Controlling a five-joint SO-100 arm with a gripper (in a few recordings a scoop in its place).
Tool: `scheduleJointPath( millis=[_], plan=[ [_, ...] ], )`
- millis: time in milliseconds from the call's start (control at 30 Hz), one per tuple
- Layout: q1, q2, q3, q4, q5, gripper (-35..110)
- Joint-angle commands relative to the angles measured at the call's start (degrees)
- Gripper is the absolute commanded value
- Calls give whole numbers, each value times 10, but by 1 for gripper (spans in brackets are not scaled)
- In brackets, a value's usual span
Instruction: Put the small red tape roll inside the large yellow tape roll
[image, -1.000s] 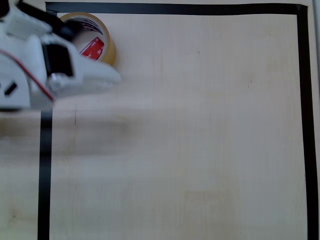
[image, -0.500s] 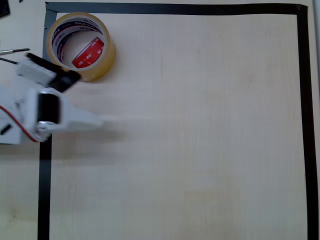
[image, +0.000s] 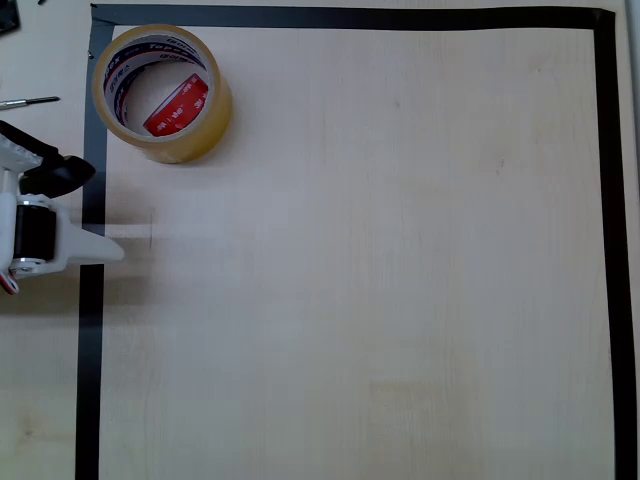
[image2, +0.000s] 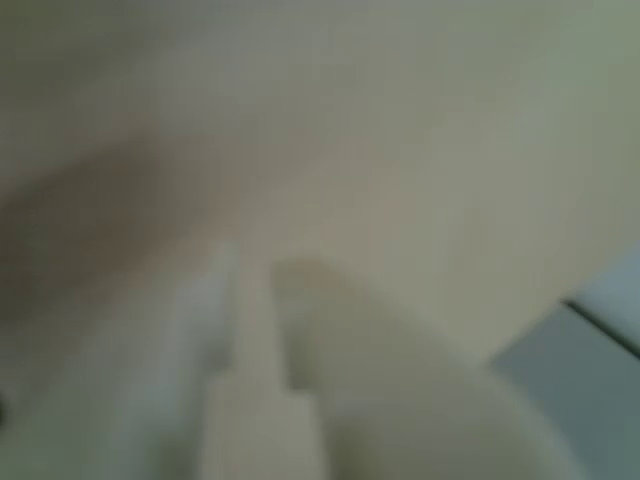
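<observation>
The large yellow tape roll (image: 212, 122) stands on end in the top left corner of the overhead view. The small red tape roll (image: 176, 105) lies inside its ring, leaning against the inner wall. My white gripper (image: 106, 248) sits at the left edge, below the rolls and well apart from them, its tip over the black tape line. In the blurred wrist view the gripper (image2: 252, 275) shows its two fingers close together with only a thin slit between them and nothing held.
A black tape border (image: 350, 17) frames the pale wooden table (image: 380, 260). A thin metal tool (image: 30, 101) lies outside the border at the left edge.
The gripper has pulled back from over the yellow roll, down and to the left, to the picture's left edge. The red roll stays inside the yellow roll.
</observation>
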Motion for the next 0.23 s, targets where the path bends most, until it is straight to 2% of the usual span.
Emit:
scheduleJointPath(
  millis=[0,200],
  plan=[
    [5,17,-15,23,4,0],
    [3,17,-15,23,0,3]
  ],
)
